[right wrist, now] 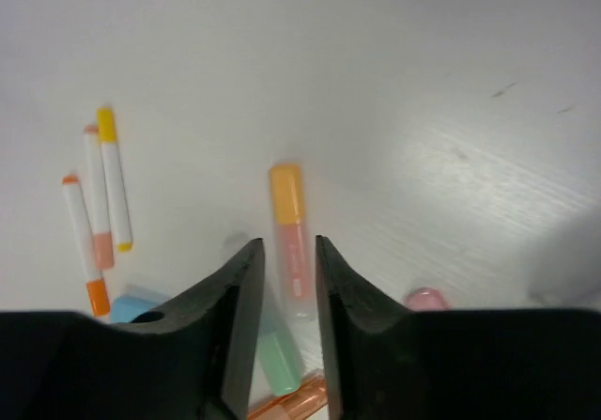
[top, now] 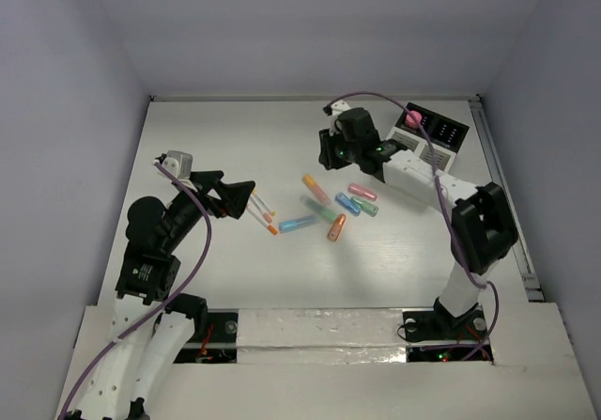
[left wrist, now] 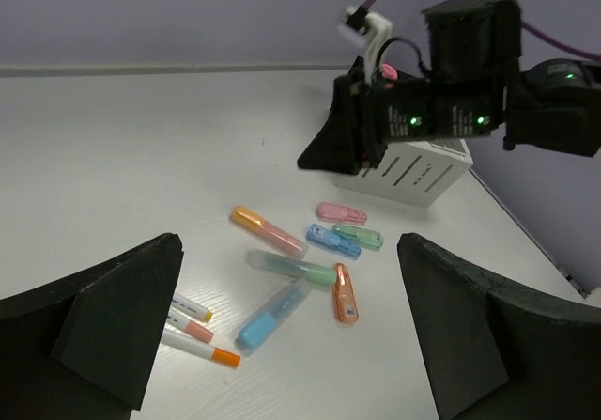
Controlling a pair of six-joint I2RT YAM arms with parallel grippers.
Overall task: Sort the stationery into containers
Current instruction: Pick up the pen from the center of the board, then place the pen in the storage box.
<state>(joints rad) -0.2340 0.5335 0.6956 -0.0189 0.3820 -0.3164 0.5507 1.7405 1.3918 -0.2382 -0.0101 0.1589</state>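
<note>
Several pastel capsule-shaped pieces lie loose mid-table: a yellow-capped pink one (top: 315, 189), green (top: 319, 209), blue (top: 297, 223), orange (top: 336, 227), and short blue, pink and green ones beside them. Three thin white sticks (top: 263, 215) lie to their left. The white slatted organizer (top: 418, 157) with its black section (top: 441, 131) stands at the back right, and a pink cylinder (top: 412, 116) sticks up from it. My left gripper (top: 250, 197) is open wide and empty, hovering by the sticks (left wrist: 192, 331). My right gripper (top: 324, 152) hovers above the yellow-capped piece (right wrist: 289, 223) with its jaws narrowly apart and empty.
Grey walls enclose the table on three sides. The right arm stretches across in front of the organizer (left wrist: 413, 171). A rail runs along the table's right edge (top: 507, 185).
</note>
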